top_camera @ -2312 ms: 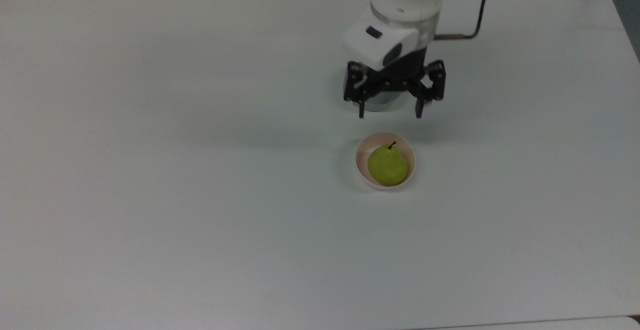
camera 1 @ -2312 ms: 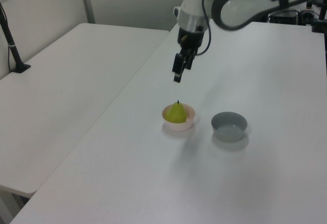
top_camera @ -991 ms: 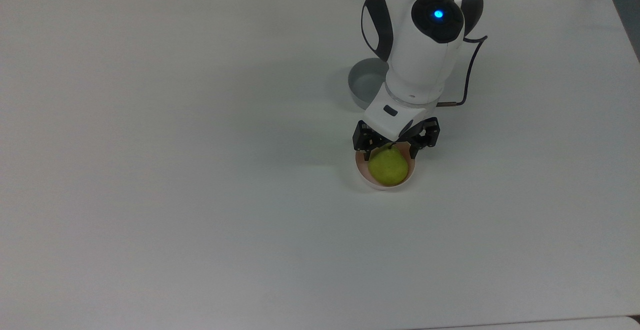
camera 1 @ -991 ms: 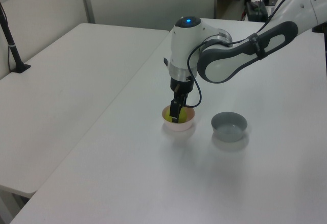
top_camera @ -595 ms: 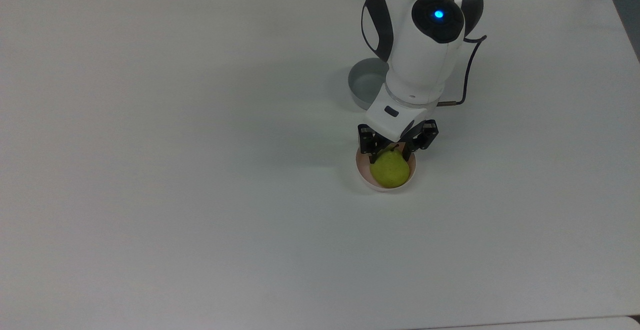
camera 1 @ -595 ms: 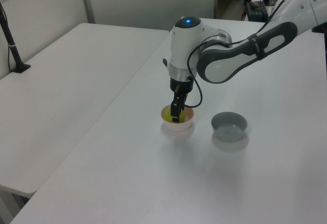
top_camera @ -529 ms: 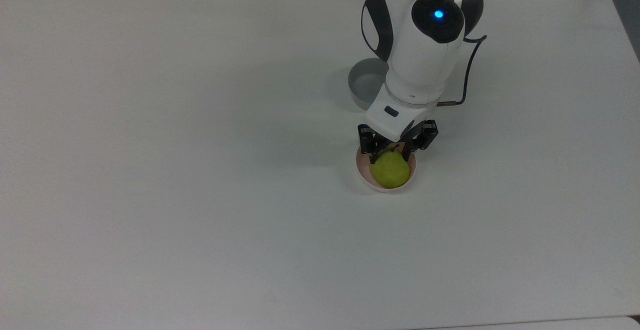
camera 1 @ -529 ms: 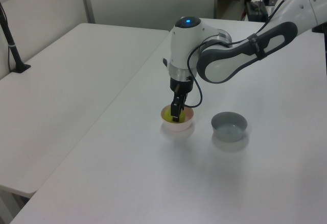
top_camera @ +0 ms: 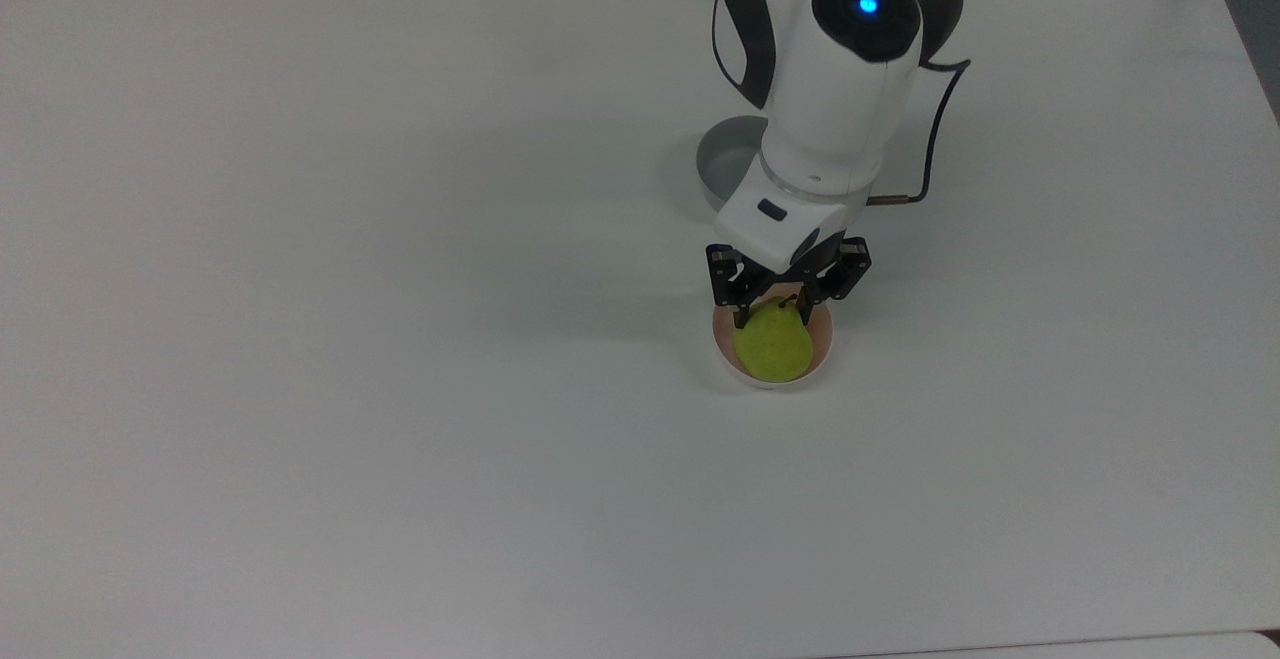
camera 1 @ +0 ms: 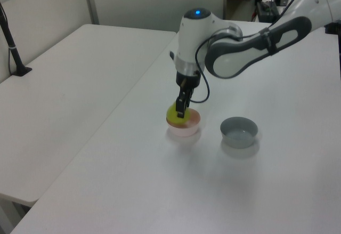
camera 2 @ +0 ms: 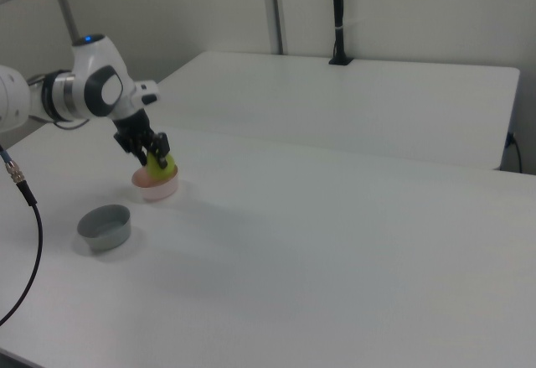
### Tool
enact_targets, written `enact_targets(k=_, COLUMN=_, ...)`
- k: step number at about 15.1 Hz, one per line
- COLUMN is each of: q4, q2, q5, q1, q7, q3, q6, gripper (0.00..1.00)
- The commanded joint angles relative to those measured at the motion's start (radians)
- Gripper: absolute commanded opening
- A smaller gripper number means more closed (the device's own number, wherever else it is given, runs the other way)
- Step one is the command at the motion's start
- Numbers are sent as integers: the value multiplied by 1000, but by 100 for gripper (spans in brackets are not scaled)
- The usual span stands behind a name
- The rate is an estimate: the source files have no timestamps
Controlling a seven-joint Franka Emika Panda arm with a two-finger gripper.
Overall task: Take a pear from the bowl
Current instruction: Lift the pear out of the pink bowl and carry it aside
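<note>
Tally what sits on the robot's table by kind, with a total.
Bowls: 2, the pink bowl and the grey bowl
Pears: 1, the pear, held by the gripper
Total: 3

Lighting: bright, even, diffuse from overhead; white table point(top_camera: 400, 339) reads pale grey-green, no glare. Shadows: soft, faint, one broad patch just beside the gripper point(top_camera: 771, 317) on the top view's left. Focus: mildly soft throughout; blue indicator light point(top_camera: 867, 5) above the gripper glows sharply.

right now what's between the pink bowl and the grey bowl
Nothing: in the left view, bare white table separates the small pale pink bowl from the round grey bowl.
</note>
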Motion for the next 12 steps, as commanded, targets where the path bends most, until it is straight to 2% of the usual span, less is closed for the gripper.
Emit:
enact_targets(k=1, q4=-23, q2=-127, q5=13, q1=-7, q7=-26, q3=-12, q6=-61, gripper=15)
enact_targets(k=3, q4=-24, q2=-162, q5=11, q1=-18, q7=-26, q3=-12, q6=-87, gripper=15)
enact_targets(k=5, q4=-26, q2=-199, q5=11, q1=-55, q7=-48, q3=-4, q6=-148, gripper=15)
enact_targets(k=7, q4=-70, q2=-280, q5=11, q1=-113, q7=-122, q3=19, q6=-224, gripper=15)
enact_targets(k=8, q4=-98, q2=-314, q5=11, q1=-151, q7=-153, q3=42, q6=-245, gripper=15)
enact_targets(k=11, q4=-145, q2=-374, q5=-1, q1=-326, q7=-245, q3=154, q6=-331, gripper=16)
enact_targets(k=12, q4=-147, q2=-377, q5=-21, q1=-358, q7=-268, q3=161, q6=-353, gripper=16)
